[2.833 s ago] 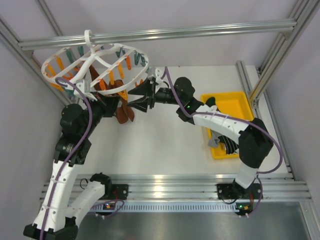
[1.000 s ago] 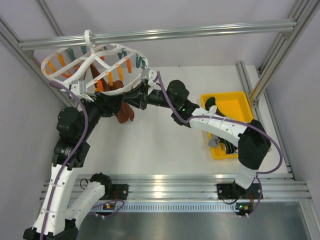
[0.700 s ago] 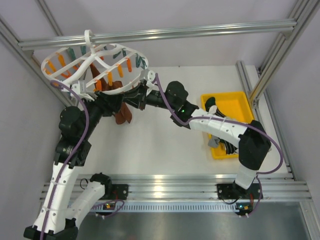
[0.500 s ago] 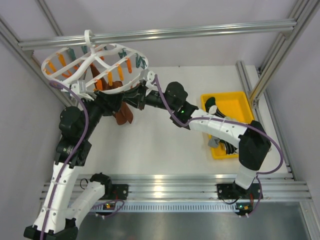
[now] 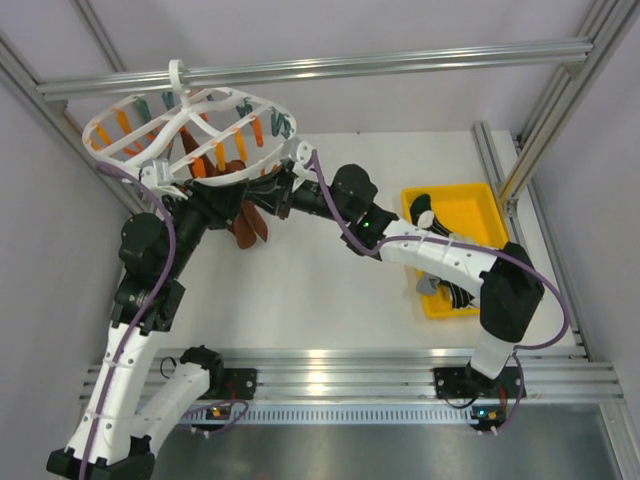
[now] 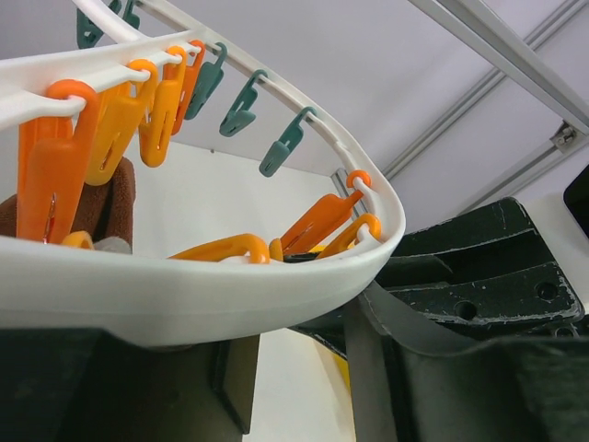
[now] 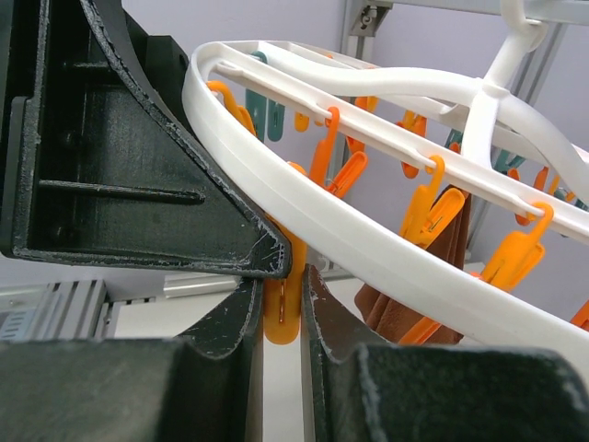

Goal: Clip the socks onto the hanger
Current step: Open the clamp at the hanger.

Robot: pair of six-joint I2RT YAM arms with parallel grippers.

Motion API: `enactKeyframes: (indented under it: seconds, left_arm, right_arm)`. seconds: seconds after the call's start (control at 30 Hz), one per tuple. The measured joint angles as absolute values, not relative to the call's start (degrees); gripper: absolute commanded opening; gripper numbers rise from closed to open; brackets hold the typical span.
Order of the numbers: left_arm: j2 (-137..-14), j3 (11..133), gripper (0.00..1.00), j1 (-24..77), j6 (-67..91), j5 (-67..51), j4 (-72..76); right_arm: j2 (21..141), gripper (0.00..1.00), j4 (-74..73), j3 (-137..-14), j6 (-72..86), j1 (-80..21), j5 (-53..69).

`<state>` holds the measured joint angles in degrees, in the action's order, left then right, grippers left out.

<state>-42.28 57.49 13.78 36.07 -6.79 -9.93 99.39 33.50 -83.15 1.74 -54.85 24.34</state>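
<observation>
Right gripper (image 7: pixel 283 287) with its fingers closed on the tail of an orange clip (image 7: pixel 282 324), which hangs just under the near rim of the hanger (image 7: pixel 368 249). This pinch is judged to be the step in hand: levering the clip's mouth open to take a sock. The left gripper (image 6: pixel 304 361) sits directly beneath the same rim. Its fingers show a gap between them, but whether they grip anything cannot be told. A grey strip (image 6: pixel 405 324) lies across one finger and may be a sock. A brown sock (image 7: pixel 405 299) already hangs from a clip further round the ring. The ring itself hangs by its hook (image 5: pixel 178 72) from the aluminium frame bar (image 5: pixel 350 65) over the far left corner of the worktop (image 5: pixel 330 290), and it sits tilted. The remaining socks (image 5: pixel 445 288) lie in the yellow tray (image 5: pixel 480 192) at the worktop's right edge. To do the step well, the squeeze should fall squarely on the clip's tail, without dragging the ring sideways. The sock's edge should go deep into the open mouth, not just to its lip. The right fingers should let go only once the fabric is seated. The likely fault is a swinging ring that carries the mouth off the sock, so the two arms should work close together under the rim.
</observation>
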Motion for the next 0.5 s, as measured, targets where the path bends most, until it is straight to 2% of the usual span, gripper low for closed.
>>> enactKeyframes:
  seconds: [0.13,0.17,0.27,0.3,0.33,0.43,0.5]
  left_arm:
    - [-42.24,57.1,0.18,13.91,36.25,-6.72,-9.85]
    - [-42.22,57.06,0.1,13.93,36.27,-6.74,-9.93]
    - [-42.13,56.84,0.0,13.98,36.53,-6.9,-10.0]
    - [-42.13,56.82,0.0,13.98,36.6,-7.03,-10.02]
    - [-42.13,56.77,0.0,13.98,36.73,-7.03,-10.13]
    - [-42.13,56.62,0.0,13.98,36.95,-6.92,-10.13]
    - [-42.15,56.47,0.0,13.98,36.95,-6.83,-10.15]
  right_arm:
    - [99.11,0.01,33.95,-82.28,1.76,-54.85,24.21]
    - [99.0,0.03,34.0,-82.08,1.76,-54.85,24.18]
    - [98.61,0.16,33.71,-81.6,1.72,-54.85,23.99]
    - [98.45,0.21,33.65,-81.36,1.83,-54.85,23.94]
    - [98.35,0.31,33.3,-81.34,2.0,-54.85,24.03]
    - [97.89,0.41,31.83,-81.12,2.2,-54.85,25.85]
    - [97.49,0.44,30.5,-81.03,2.57,-54.76,26.98]
